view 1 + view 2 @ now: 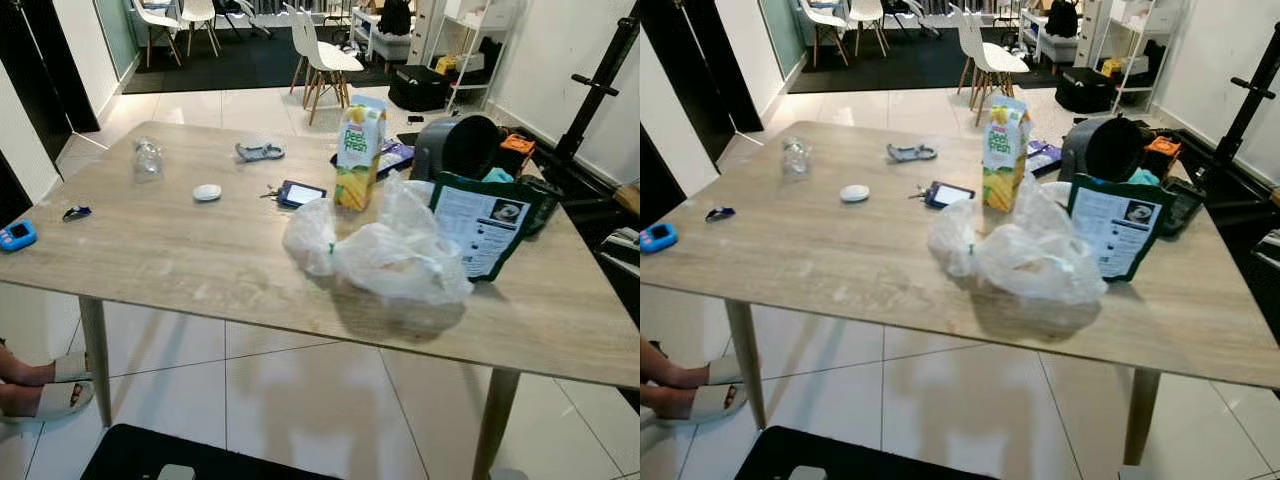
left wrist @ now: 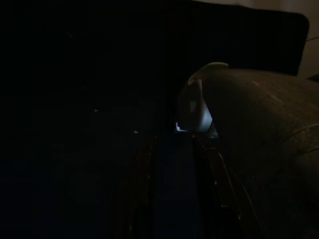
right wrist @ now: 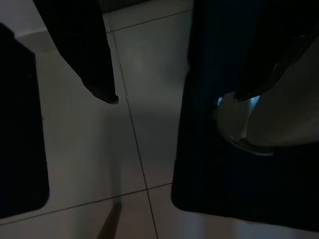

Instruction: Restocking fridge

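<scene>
Wooden table [image 1: 150, 250] holds juice carton [image 1: 359, 156], partly behind plastic bag [image 1: 385, 250].

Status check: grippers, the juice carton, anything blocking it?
Right gripper open, idle above floor tiles. Green-yellow juice carton upright on wooden table. Crumpled clear plastic bag lies before it.

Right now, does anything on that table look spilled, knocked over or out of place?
Nothing is spilled. The juice carton stands upright behind a crumpled plastic bag; small clutter is scattered over the wooden table.
</scene>
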`<state>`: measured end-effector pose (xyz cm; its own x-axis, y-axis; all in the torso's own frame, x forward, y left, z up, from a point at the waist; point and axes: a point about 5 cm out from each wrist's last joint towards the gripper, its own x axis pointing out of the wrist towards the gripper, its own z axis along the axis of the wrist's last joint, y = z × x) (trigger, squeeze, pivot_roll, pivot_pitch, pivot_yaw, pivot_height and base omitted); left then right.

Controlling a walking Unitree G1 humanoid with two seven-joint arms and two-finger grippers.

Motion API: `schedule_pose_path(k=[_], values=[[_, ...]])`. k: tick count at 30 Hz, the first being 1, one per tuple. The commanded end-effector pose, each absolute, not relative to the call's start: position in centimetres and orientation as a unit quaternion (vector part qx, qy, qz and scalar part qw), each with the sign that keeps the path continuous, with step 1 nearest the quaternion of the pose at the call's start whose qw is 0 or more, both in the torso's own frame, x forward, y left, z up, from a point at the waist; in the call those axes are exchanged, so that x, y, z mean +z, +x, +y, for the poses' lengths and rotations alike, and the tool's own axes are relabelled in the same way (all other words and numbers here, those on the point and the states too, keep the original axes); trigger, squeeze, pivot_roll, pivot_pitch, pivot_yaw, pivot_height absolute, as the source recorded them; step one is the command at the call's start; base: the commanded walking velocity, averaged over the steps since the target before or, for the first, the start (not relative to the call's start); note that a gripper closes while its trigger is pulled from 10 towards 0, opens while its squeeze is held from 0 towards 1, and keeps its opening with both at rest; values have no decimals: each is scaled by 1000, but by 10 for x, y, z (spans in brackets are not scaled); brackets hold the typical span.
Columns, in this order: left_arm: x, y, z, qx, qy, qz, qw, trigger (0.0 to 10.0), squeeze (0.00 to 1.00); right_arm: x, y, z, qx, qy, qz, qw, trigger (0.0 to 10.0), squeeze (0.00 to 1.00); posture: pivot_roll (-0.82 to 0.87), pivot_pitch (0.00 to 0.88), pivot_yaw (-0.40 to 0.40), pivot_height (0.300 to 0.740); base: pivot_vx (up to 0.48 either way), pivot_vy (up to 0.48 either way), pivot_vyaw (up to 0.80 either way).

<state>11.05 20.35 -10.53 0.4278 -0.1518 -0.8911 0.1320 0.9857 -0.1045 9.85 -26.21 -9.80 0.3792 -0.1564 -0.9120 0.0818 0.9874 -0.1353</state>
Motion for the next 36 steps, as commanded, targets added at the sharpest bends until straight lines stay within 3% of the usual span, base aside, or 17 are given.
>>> schedule_pose_path(k=[1,11,36], values=[[-109,105,185,-106,-32,535,837,10000,0,-97,104,-259,-62,-36,550,832,10000,0,78,0,-25,740,0,-398,800],[-109,105,185,-108,-31,536,837,10000,0,-98,104,-258,-56,-44,550,832,10000,0,75,0,-24,740,0,-395,793],[-109,104,184,-110,-31,536,836,10000,0,-96,107,-261,-63,-51,546,834,10000,0,79,0,-30,740,0,-396,0]])
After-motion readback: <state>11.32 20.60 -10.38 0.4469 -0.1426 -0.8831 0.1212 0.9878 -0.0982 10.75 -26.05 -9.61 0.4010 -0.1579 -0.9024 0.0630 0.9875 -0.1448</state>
